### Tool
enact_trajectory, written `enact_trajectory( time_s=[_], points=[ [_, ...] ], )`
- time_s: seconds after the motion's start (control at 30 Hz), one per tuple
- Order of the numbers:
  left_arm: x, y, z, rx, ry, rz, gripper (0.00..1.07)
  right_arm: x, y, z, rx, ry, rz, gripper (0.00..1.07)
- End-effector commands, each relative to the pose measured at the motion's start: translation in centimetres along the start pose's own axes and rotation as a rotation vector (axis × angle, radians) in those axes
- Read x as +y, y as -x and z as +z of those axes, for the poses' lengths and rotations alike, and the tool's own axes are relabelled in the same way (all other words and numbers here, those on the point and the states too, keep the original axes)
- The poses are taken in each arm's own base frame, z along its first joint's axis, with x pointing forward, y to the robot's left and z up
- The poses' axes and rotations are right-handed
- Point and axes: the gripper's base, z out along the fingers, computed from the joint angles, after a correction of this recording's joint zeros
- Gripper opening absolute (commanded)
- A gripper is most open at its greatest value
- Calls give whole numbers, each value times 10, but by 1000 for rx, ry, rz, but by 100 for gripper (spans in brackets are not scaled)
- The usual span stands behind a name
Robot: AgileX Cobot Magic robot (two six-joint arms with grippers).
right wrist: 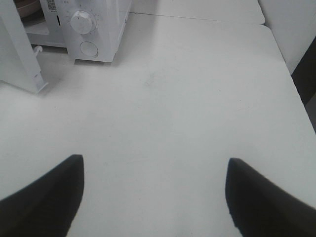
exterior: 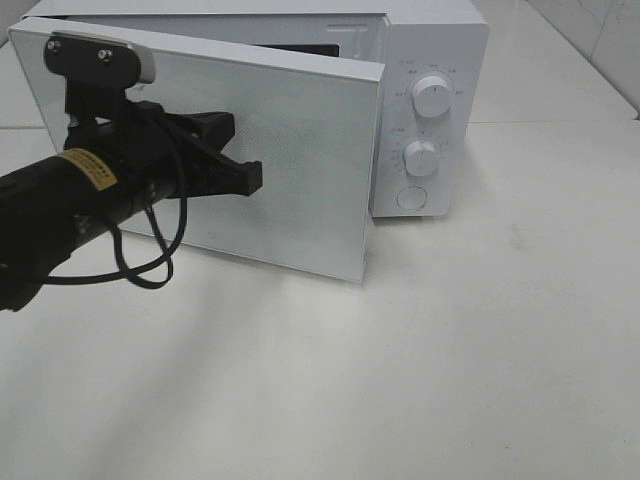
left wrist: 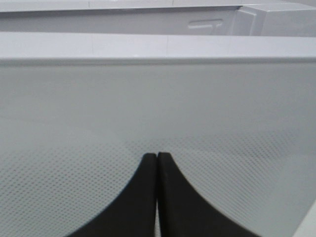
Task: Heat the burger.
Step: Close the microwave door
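From the high camera we see one boxy white microwave with two round knobs and one flat round button. Its flat door, speckled with fine dots, stands ajar. The black left gripper is clenched on nothing, its tips at the door panel.

In the left wrist view its two curved fingers press together.

In the right wrist view the right gripper hangs released, its fingers spread over the smooth white table. A pinkish-brown sliver shows inside the cavity; we cannot tell whether it is the burger.
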Motion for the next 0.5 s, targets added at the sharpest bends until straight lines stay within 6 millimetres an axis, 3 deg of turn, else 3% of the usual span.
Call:
enact_trajectory(
  time_s=[0.03,0.2,0.5],
  points=[
    [-7,5,10,-2,11,-4,0,0,-2,-3,-28,2,3,76],
    [-25,13,37,-18,47,5,0,0,-2,-3,-28,2,3,76],
    [-34,17,68,-5,92,-15,0,0,-2,-3,-28,2,3,76]
  ],
)
